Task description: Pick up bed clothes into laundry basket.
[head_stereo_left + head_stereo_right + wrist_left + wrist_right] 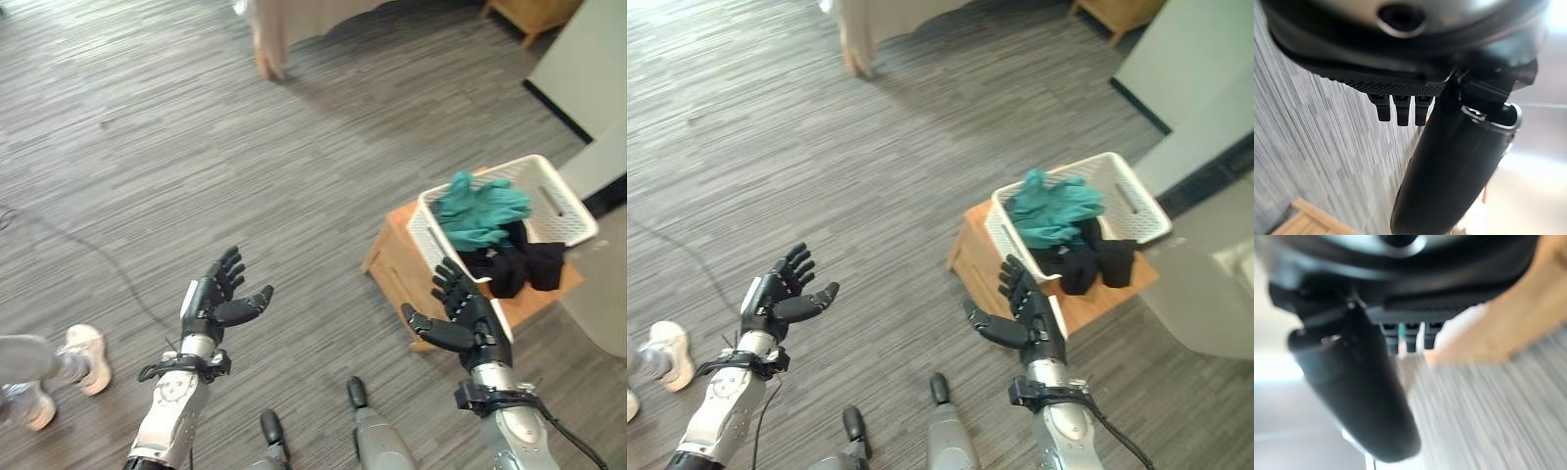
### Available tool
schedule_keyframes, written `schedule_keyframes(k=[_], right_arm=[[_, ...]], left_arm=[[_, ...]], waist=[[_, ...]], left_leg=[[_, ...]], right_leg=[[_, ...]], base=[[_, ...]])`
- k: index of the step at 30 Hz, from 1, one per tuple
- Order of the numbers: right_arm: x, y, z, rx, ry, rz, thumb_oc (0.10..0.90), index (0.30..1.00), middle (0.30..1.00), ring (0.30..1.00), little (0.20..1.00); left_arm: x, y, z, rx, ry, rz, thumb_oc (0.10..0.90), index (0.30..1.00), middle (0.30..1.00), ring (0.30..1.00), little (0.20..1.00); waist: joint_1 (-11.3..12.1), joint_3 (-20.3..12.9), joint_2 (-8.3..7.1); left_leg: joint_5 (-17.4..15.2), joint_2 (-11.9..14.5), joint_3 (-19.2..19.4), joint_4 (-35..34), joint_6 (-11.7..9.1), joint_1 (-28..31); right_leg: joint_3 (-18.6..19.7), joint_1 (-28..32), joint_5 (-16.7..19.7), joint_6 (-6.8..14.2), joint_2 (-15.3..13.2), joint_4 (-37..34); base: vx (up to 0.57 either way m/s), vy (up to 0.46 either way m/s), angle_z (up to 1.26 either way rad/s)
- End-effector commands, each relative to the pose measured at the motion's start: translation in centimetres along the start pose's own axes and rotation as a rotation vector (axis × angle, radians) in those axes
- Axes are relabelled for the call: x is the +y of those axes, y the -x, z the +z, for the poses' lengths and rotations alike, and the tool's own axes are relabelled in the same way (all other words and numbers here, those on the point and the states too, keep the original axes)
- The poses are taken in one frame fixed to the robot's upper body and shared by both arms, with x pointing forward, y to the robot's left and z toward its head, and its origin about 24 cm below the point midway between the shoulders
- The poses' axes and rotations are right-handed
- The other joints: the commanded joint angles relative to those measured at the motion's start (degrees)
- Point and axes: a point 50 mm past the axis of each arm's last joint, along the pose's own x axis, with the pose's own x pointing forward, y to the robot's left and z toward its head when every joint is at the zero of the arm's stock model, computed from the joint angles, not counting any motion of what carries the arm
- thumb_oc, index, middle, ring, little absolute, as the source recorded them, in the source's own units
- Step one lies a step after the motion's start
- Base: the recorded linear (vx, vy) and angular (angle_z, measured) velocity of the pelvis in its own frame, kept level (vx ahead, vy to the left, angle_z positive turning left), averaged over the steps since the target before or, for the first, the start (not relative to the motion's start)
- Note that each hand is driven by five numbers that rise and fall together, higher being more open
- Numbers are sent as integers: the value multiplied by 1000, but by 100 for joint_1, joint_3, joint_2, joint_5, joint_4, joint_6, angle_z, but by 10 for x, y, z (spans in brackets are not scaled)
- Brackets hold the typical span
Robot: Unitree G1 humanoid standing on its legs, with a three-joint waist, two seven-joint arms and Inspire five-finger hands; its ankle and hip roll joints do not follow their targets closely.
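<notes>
Bed clothes lay in the white laundry basket (563,201), just beyond the right hand (472,318): a teal garment (480,209) heaped at the basket's nearer end, and a black garment (519,264) draped over the rim closest to the hand and hanging down the outside. Basket sat on a low wooden stand (402,257) on the grey striped floor (147,147); the stand's near corner was just beside the right hand's fingertips. Right hand was held palm facing inward, fingers straight and spread, thumb out to the inside, empty, close to the black garment but not touching it. Left hand (217,299) hung well apart from the basket on the other side, also palm facing inward with fingers relaxed and extended, thumb pointing inward, holding nothing, over bare floor. A person's pale shoes (83,354) and grey trouser leg stood near the left hand's outer side. Far ahead of both hands, beige cloth (284,24) hung down to the floor, and a second wooden piece (529,15) stood beyond the basket.
</notes>
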Motion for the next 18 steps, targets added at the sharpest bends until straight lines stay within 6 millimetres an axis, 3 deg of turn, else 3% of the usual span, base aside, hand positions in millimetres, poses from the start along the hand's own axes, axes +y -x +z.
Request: schedule_keyframes(k=[1,5,10,18], right_arm=[[-19,-16,32,-219,-44,-131,800,900,900,900,900],[-34,-16,7,-133,-92,-252,800,900,900,900,900],[-43,0,-7,-90,-141,-322,800,900,900,900,900],[-36,2,-20,-16,-111,-277,800,900,900,900,900]], left_arm=[[12,-9,50,-273,-70,69,800,900,900,900,900],[16,-8,34,-213,-100,117,800,900,900,900,900],[9,3,4,-101,-33,109,800,900,900,900,900],[1,7,-2,-74,-107,68,800,900,900,900,900]], waist=[[176,-585,-123],[190,-705,-234],[112,-843,-288],[90,-922,-322]], left_leg=[[-549,165,42,4,-240,339],[-523,186,160,4,-273,324],[-534,210,215,4,-292,439],[-539,226,238,4,-296,487]], right_leg=[[-343,819,-413,-78,274,-419],[-337,971,-193,-77,323,-990],[-366,1155,-255,-132,310,-1074],[-355,1204,-264,-137,322,-1089]], base=[[-40,29,56],[-12,-19,19],[28,5,-7],[16,2,-6]])
